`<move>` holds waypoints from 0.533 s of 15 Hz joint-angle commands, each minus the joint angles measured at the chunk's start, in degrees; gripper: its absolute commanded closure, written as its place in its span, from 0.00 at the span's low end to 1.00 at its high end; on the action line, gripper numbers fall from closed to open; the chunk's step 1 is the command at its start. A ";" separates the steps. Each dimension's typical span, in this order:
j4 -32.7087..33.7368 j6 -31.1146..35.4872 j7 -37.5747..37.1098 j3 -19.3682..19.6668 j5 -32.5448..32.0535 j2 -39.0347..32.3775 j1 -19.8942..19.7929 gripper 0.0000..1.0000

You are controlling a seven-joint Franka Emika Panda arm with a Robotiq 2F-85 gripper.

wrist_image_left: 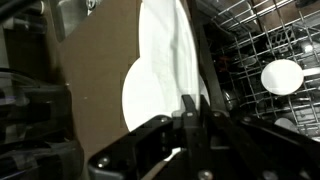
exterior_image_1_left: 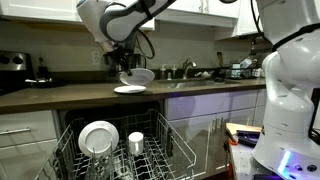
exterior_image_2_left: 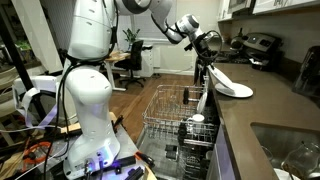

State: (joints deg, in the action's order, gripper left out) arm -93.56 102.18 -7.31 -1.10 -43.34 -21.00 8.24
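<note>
- Kitchen counter (exterior_image_1_left: 60, 94), dark-topped; dish rack (exterior_image_1_left: 70, 137) pulled out below.
- Tool (exterior_image_1_left: 128, 66) clamped on the rim of a white plate (exterior_image_1_left: 141, 75), which is held tilted just above a second plate (exterior_image_1_left: 130, 90).
- White plate judged stiff, slick, breakable; best gripped by the rim.

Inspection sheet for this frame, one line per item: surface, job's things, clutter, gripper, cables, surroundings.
Surface: dark counter, second plate lying flat on it.
Job's things: white plate held tilted above the counter.
Clutter: dishes by the sink.
Gripper: gripper shut on the white plate's edge.
Cables: wires at the robot base.
Surroundings: pulled-out rack with a rack plate and cup.
</note>
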 commanded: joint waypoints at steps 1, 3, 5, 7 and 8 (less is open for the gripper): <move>0.22 0.14 0.07 -0.19 -0.14 -0.30 -0.24 0.95; 0.34 0.76 0.38 -0.09 -0.45 -0.91 -0.37 0.95; 0.64 1.46 0.38 0.16 -1.12 -1.81 -0.38 0.95; 1.01 1.94 0.18 0.61 -1.97 -2.72 -0.22 0.95; 1.05 2.31 0.15 0.80 -2.33 -3.05 -0.17 0.95</move>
State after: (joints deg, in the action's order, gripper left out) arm -93.56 103.81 -7.31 -0.71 -43.50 -23.28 8.19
